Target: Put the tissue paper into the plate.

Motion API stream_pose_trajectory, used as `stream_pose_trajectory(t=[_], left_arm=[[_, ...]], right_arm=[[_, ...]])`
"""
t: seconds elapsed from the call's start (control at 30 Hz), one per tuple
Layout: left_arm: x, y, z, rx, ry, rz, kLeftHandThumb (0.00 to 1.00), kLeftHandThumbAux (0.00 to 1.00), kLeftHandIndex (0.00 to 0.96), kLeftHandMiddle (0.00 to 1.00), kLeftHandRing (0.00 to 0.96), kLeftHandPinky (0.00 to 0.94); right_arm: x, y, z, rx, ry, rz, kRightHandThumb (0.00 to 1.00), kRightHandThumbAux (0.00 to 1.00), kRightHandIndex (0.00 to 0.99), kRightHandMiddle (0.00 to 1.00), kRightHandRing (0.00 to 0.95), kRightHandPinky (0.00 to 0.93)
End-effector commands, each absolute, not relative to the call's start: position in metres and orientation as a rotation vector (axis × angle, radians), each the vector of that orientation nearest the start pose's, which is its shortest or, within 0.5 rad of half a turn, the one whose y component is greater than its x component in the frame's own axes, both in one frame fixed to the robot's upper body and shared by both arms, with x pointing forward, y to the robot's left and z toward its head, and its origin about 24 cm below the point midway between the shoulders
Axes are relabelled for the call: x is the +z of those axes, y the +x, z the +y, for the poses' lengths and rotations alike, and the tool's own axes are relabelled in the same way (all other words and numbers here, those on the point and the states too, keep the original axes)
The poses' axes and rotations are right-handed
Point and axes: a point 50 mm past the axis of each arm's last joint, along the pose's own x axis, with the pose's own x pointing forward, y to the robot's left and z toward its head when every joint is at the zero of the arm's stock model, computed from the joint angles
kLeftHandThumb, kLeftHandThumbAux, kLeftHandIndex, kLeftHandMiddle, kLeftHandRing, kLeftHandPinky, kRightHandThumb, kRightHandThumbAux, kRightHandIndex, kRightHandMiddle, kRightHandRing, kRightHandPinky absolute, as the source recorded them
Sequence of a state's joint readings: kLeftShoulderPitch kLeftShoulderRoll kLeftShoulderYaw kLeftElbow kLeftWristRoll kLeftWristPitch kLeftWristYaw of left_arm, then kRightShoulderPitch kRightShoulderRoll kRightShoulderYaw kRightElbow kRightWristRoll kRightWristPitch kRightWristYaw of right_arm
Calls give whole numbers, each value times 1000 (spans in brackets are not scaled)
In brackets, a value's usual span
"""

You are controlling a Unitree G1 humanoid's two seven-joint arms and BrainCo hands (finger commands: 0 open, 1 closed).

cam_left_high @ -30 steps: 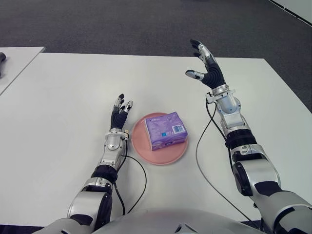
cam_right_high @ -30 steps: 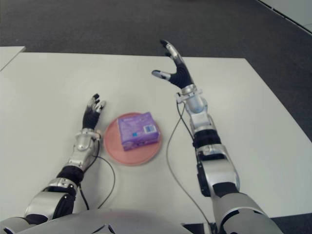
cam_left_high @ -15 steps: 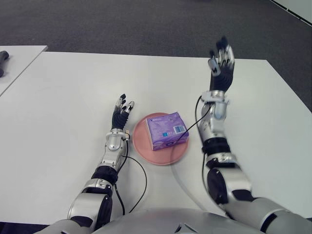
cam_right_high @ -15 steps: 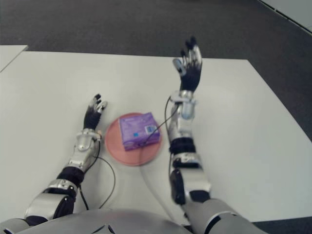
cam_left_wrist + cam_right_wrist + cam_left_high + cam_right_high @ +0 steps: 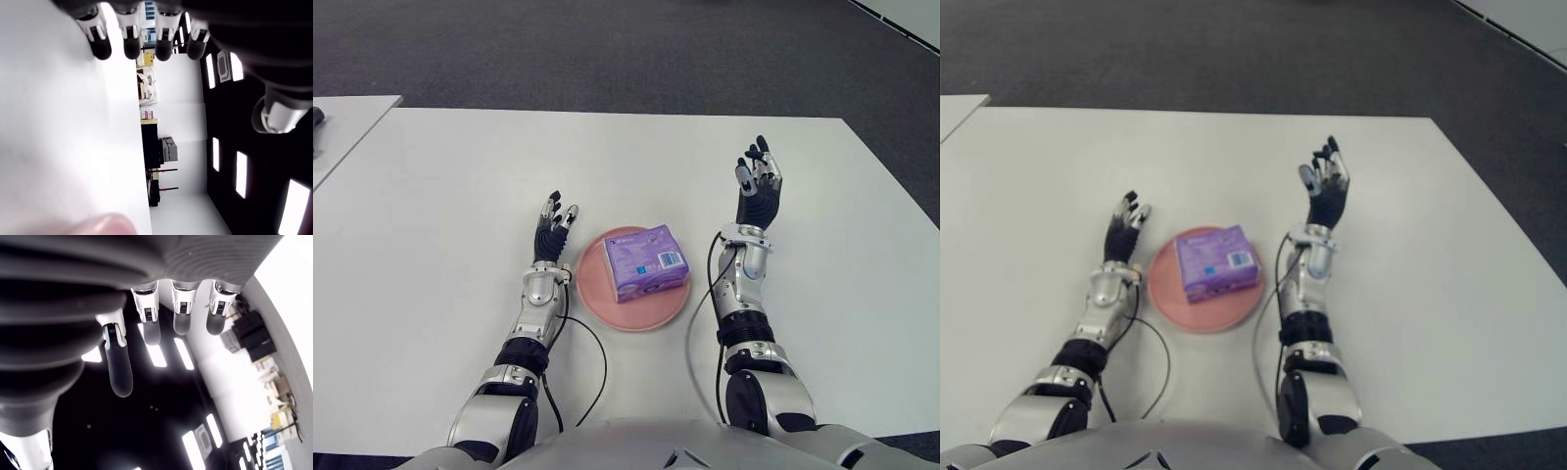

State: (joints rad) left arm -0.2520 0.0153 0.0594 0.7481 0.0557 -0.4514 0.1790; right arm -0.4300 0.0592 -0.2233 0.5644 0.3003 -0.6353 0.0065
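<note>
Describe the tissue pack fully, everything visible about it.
The tissue pack is a squarish purple packet in glossy printed wrap, with a pale blue label patch near one corner. It lies flat on the pink plate, turned slightly askew, its far corner reaching the rim. Neither hand touches it; the left hand and right hand flank it, open.

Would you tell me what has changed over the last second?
The right hand, open and empty, has drawn back from the far side of the table toward the robot. The tissue pack stayed on the pink plate, and the left hand stayed beside it.
</note>
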Motion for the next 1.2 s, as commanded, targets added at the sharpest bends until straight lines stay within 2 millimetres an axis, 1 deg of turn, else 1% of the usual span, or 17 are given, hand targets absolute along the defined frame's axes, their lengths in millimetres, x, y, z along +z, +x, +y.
stream_pose_trajectory(t=[0.03,0.5,0.9,1.2], left_arm=[[-35,269,156,126,59,137,0,426,0,0,0,0],[-34,268,158,123,51,125,0,444,0,0,0,0],[-35,265,160,145,80,123,0,431,0,0,0,0],[-34,267,160,126,77,128,0,434,0,0,0,0]], right_arm=[[79,316,-162,-199,383,-462,688,721,428,135,42,0],[79,315,-160,-199,383,-463,688,721,428,136,42,0],[80,314,-159,-199,382,-464,688,721,428,136,42,0],[80,315,-158,-199,383,-463,688,721,428,136,42,0]])
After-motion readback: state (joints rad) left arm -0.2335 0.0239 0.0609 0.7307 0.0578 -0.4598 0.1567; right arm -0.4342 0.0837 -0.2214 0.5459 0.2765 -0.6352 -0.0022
